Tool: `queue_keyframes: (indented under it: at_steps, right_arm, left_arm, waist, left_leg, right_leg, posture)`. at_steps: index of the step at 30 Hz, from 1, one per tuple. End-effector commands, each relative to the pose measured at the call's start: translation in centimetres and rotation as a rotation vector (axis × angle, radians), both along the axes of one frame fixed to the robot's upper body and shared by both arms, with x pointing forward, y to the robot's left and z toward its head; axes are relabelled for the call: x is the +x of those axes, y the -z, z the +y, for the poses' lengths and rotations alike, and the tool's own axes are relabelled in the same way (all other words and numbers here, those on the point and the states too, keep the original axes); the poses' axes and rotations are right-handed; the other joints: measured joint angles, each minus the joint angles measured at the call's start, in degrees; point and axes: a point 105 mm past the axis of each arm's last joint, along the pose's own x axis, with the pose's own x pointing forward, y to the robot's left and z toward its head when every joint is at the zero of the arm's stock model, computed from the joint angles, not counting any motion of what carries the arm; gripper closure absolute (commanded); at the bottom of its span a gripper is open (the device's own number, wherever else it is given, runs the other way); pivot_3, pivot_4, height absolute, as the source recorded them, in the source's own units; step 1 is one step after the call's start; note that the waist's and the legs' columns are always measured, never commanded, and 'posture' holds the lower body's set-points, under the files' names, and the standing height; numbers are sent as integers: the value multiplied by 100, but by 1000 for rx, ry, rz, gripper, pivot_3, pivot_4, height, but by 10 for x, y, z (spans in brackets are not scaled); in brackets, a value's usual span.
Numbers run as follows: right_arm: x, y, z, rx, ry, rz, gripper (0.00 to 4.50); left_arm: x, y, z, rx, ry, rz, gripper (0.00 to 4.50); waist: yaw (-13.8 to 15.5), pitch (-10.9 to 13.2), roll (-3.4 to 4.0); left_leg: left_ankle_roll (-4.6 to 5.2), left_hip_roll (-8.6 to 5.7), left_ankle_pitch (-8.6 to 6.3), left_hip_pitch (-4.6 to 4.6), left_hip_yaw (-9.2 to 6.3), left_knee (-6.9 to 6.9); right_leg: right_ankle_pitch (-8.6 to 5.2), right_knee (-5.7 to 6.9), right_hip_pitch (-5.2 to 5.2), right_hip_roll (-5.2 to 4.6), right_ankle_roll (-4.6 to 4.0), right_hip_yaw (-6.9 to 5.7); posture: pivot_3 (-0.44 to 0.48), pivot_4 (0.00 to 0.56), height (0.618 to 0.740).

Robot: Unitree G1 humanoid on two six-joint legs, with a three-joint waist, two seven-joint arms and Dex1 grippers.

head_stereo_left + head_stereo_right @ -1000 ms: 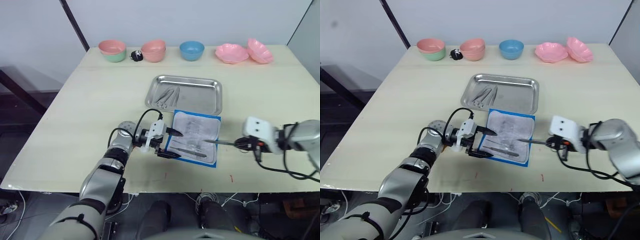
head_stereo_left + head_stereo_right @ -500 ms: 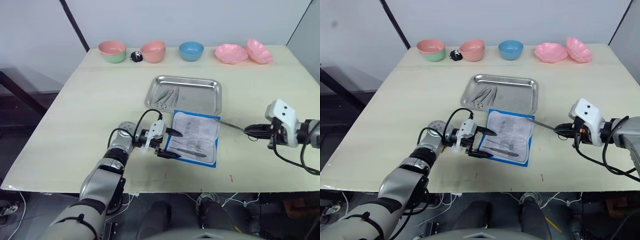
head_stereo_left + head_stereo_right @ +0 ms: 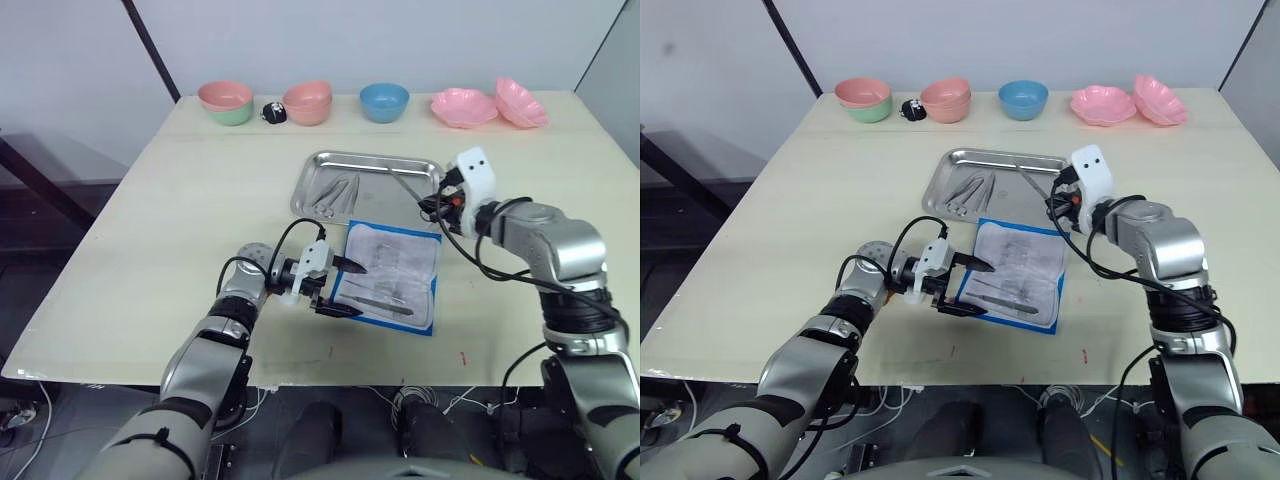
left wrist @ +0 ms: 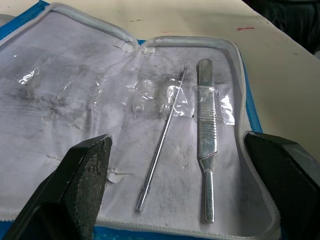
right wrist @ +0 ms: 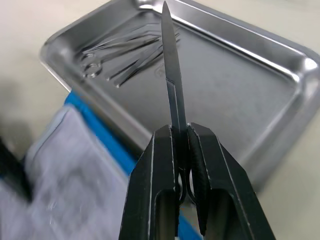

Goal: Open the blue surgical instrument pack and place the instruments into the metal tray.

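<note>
Your right gripper (image 5: 181,150) is clamped on a slim instrument (image 5: 170,75), its long axis pointing out over the metal tray (image 3: 415,205), which lies directly ahead and below. Left gripper (image 3: 338,287) sits spread wide at the opened blue pack (image 3: 425,290), holding nothing. Count: two tools left in the pack (image 4: 206,150), perhaps four in the tray.

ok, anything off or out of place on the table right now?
Nothing stands out. Pack lies open and flat with two instruments left inside, others sit in the tray, and the right claw holds one over the tray.
</note>
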Motion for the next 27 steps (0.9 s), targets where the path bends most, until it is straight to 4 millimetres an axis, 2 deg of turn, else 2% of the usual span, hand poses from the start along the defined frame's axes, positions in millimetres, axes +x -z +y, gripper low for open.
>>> queue_keyframes:
  at_steps: [1, 14, 21, 27]
  right_arm:
    - [15, -14, 14, -3, 42, -67, 4411]
    - [52, 11, 57, 29, 126, -7, 4411]
    - [61, 34, 63, 20, 146, 42, 4411]
    - [63, 45, 67, 3, 126, 56, 4411]
  left_arm:
    - [-25, 43, 11, 101, 5, 174, 0]
    - [-25, 43, 14, 101, -4, 176, 0]
    - [-26, 43, 14, 101, -4, 175, 0]
    - [-26, 44, 15, 103, -8, 175, 0]
  waist:
    - [-22, -1, 2]
    - [-66, -4, 8]
    - [-104, -5, 8]
    - [-129, -6, 10]
  left_leg:
    - [0, 0, 0, 2, 0, -1]
    - [1, 0, 1, 8, 0, -3]
    - [2, 0, 1, 11, 0, -6]
    - [2, 0, 1, 16, -2, -9]
  right_leg:
    - [0, 4, 0, 0, 0, 1]
    - [-1, 12, -1, 2, 0, 4]
    - [0, 13, 1, 2, 0, 3]
    - [0, 15, 3, 2, 0, 7]
  posture:
    - [0, 150, 740]
    - [0, 150, 740]
    - [0, 150, 740]
    - [0, 150, 740]
